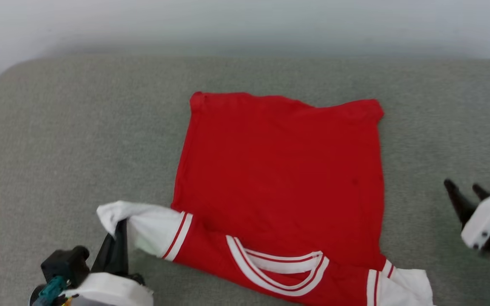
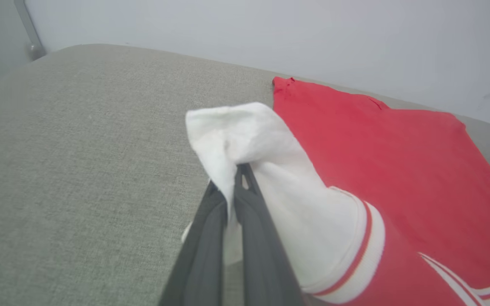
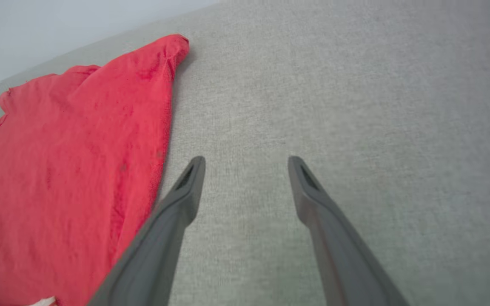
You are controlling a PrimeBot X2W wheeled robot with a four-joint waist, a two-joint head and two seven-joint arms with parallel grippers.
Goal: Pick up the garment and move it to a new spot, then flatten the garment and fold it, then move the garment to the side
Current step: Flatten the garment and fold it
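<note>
Red shirt (image 1: pixel 279 170) lies spread flat in the middle of a grey fabric cushion (image 1: pixel 58 127), hem at the far side, striped V-neck collar (image 1: pixel 279 263) at the near edge, plain red side up. A few wrinkles along the hem, otherwise flat.

Left gripper (image 1: pixel 119 225) is clamped on the end of the shirt's white left sleeve (image 1: pixel 143 221), at the near left. Its two dark fingers are pressed together with white cloth pinched between them; in the left wrist view the cloth bunches over the left gripper (image 2: pixel 241 172) tips and the sleeve looks lifted a little off the cushion. The rest of the shirt (image 2: pixel 398 161) stays down on the cushion.

Right gripper (image 1: pixel 462 185) is at the far right, well clear of the shirt's right edge, fingers spread apart and empty. In the right wrist view the right gripper (image 3: pixel 247 159) is over bare cushion (image 3: pixel 355 106), with the shirt (image 3: pixel 79 148) off to one side, not touching.

White right sleeve (image 1: pixel 406 284) lies on the cushion at the near right, partly cut off by the frame edge. Pale wall (image 1: pixel 245 21) behind.
</note>
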